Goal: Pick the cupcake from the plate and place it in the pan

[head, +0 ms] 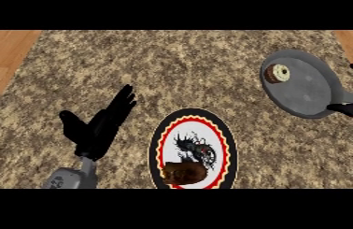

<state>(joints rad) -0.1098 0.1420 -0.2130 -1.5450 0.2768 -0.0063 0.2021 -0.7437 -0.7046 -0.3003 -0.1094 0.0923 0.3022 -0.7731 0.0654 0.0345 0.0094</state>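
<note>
A speckled brown granite counter [179,69] with wood at its far corners. The cupcake [279,74] lies inside the grey pan [310,90] at right — well apart from the patterned plate [160,144]. The left hand [96,127] rests open, fingers straight, beside the plate.

Plate [157,148] stands on bench [172,69]. Cupcake [279,74] lies in pan [307,90], far right behind plate. Left robot hand [96,127] just left of plate.
</note>
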